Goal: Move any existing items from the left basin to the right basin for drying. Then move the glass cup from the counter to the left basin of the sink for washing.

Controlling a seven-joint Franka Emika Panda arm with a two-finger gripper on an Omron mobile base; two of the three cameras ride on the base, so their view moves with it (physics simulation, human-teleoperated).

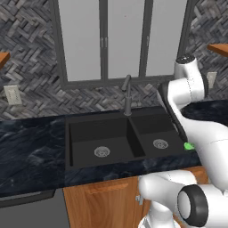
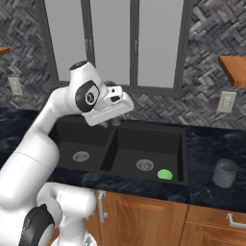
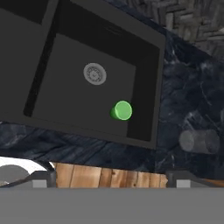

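Here, one green lump (image 3: 122, 110) in the right basin (image 3: 65, 94), one glass cup (image 2: 225, 172) on the counter (image 2: 211, 144), my hand (image 2: 109, 123) above the sink (image 2: 149, 132), grip unclear.

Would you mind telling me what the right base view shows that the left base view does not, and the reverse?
Right base view alone: the small clear glass cup upright on the glossy black counter, right of the sink.

Left base view alone: most of the slim dark grey faucet.

Both: the left basin, the right basin, and the small bright green lump in the right basin.
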